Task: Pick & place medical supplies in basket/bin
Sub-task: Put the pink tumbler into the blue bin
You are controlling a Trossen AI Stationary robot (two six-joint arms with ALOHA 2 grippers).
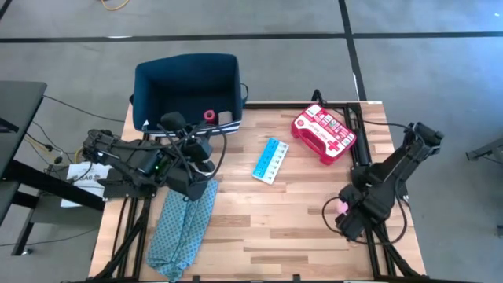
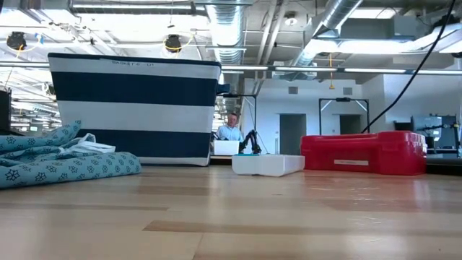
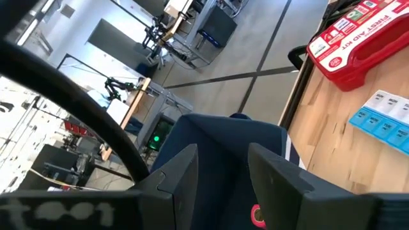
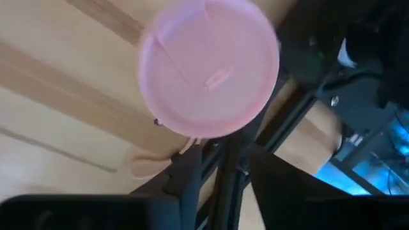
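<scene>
One round pink container lies half-hidden beneath the right pincer.

From above, the right end effector mostly hides a round pink container, so only a sliver shows. The right wrist view shows that container blurred. Inside the bin, a small red tape roll is visible.

The bin stands at the table's far left. The cloth lies near left. The first-aid case lies far right, the pill box between them.
</scene>
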